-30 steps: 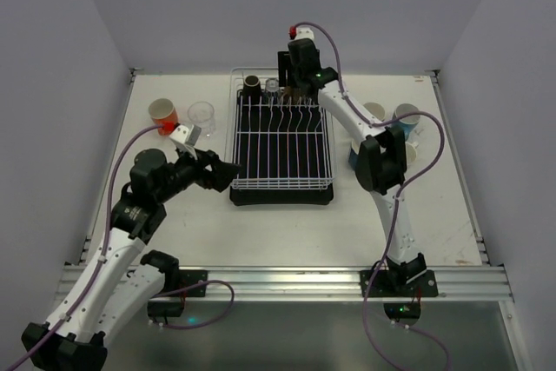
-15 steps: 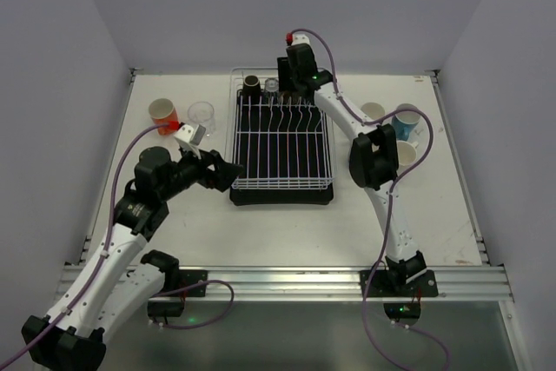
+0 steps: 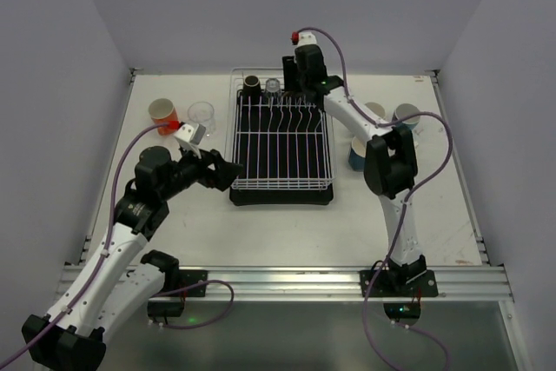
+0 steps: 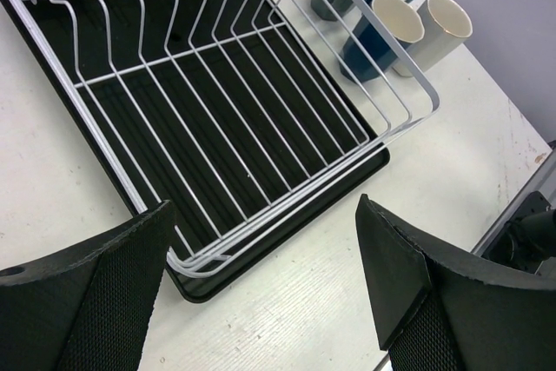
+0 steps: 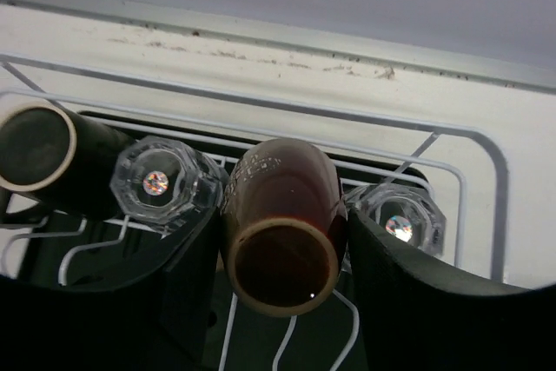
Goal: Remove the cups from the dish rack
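Since half a second ago the right gripper (image 5: 282, 241) shifts a little rightward along the far row and its elbow swings outward; the left arm holds its place. Right jaws sit either side of the brown cup (image 5: 280, 215), which lies tilted with its base toward the camera, and the pads appear to press both flanks (contact judged, not certain). Beside it in the dish rack (image 3: 281, 185) are two clear glasses (image 5: 161, 184) and a black cup (image 5: 39, 149), so four remain. Left gripper (image 3: 228, 171) hovers at the rack's near-left corner, jaws wide apart, holding nothing. Already out on the table (image 3: 174, 215): an orange cup (image 3: 162, 113) and a clear tumbler (image 3: 201, 113) on the left, four mugs (image 4: 378, 36) on the right. Judged past halfway.
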You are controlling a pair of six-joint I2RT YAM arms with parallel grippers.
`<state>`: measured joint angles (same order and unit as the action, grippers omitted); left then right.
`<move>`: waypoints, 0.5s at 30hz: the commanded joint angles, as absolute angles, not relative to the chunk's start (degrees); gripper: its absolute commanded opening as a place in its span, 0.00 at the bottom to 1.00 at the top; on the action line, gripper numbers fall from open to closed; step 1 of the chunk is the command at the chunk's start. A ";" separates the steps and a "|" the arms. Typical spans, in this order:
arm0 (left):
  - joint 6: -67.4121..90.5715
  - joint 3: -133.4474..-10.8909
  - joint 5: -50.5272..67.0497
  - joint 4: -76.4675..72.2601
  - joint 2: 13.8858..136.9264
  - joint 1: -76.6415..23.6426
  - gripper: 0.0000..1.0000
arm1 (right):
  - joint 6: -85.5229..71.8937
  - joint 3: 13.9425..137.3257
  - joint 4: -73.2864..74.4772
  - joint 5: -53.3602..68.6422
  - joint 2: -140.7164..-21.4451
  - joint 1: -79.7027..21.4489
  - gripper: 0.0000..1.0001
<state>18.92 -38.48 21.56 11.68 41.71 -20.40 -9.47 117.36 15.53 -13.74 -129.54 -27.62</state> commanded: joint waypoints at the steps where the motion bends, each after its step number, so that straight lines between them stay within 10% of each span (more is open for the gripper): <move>1: 20.12 -39.81 23.03 9.41 41.75 -20.74 0.88 | -9.31 116.03 3.52 -12.22 -117.61 -27.77 0.33; 15: 33.73 -41.31 29.00 -6.91 47.02 -20.74 0.87 | -25.29 85.50 -9.90 0.60 -92.24 -27.69 0.32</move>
